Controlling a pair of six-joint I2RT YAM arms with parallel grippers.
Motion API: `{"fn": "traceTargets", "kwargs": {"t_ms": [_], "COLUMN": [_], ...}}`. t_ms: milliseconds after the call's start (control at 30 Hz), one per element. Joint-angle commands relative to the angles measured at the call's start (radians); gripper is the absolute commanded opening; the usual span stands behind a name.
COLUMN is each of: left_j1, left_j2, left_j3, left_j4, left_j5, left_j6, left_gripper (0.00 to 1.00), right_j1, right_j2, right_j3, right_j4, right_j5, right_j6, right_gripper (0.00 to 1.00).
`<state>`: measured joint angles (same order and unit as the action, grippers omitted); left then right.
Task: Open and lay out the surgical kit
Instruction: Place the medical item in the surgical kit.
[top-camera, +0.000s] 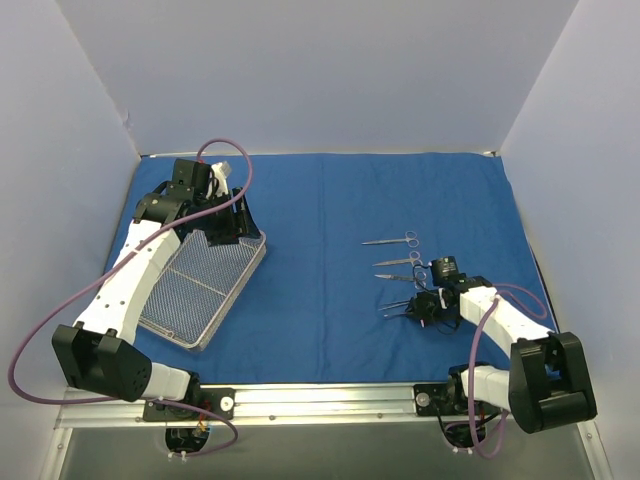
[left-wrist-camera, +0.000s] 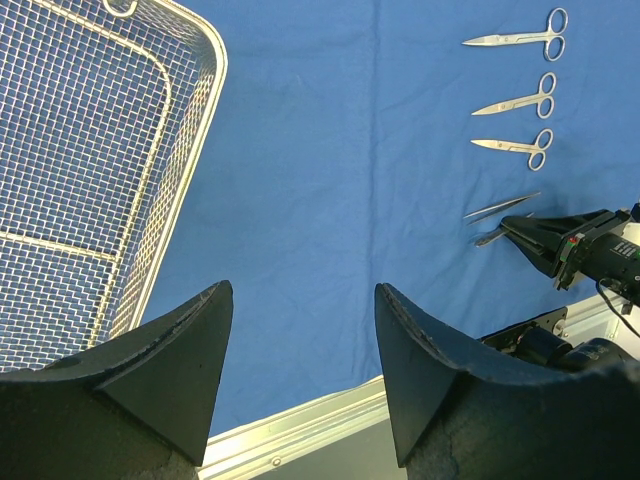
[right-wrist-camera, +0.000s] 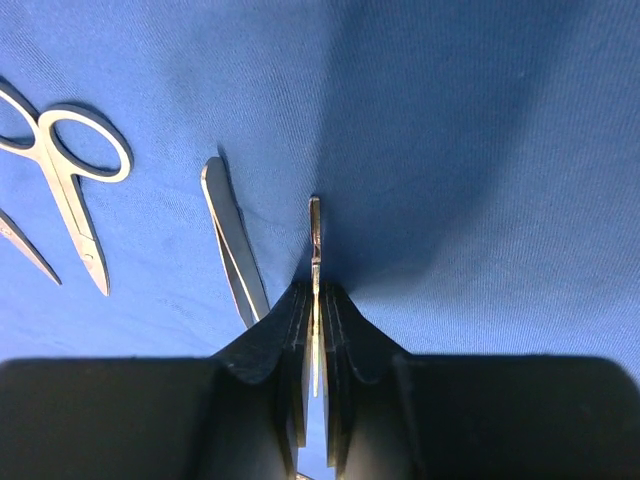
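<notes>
Silver rail (top-camera: 330, 398) edges blue cloth (top-camera: 320, 280) between white walls (top-camera: 300, 70)

Blue cloth (top-camera: 330, 285) spread flat, wire-mesh tray (left-wrist-camera: 216, 95) on left, three scissors (left-wrist-camera: 517, 103) and forceps (left-wrist-camera: 500, 208) in column at right

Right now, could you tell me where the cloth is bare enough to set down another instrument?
The widest free patch is the cloth between the tray and the scissors. The far strip beyond the scissors is bare too. It is crowded at the right, where the right end effector, shut on a scalpel handle, sits by the scissors.
</notes>
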<state>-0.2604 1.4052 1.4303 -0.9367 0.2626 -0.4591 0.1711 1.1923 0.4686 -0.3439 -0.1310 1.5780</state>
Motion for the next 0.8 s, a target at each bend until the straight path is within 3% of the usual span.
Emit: {"fn": "traceTargets", "kwargs": {"t_ms": [0,167,333,567,667,767], "left_j1": [-0.003,-0.003,-0.003,-0.003,-0.002,-0.002], "left_j2": [-0.005,-0.009,-0.008,-0.018,-0.023,-0.032], "left_j3": [0.002,-0.004,-0.004,-0.008,-0.011,-0.022], "left_j4": [0.041,0.042,0.045,0.045,0.036,0.042], "left_j5": [0.017,0.018,0.021,0.018,0.006,0.007], "left_j6": [0.016,0.017,0.017,0.017,0.022,0.028], "left_gripper": [0.67,0.67,0.67,0.67,0.67,0.69], "right_j1": [-0.013,-0.016,-0.021,-0.025,-0.028,-0.027], "right_j2": [0.0,-0.033,-0.051,-0.134,-0.128,-0.065], "right_j3": [-0.019,-0.005,0.031,0.123,0.224,0.362], "right_j4": [-0.072,-0.13,-0.201,-0.323,-0.342,-0.327], "right_j5": [0.053,0.065,0.076,0.09,0.108,0.128], "right_j6": [0.008,-0.012,-0.047,-0.101,-0.191,-0.361], "right_gripper": [0.09,0.13,0.24,0.27,0.29,0.37]}}
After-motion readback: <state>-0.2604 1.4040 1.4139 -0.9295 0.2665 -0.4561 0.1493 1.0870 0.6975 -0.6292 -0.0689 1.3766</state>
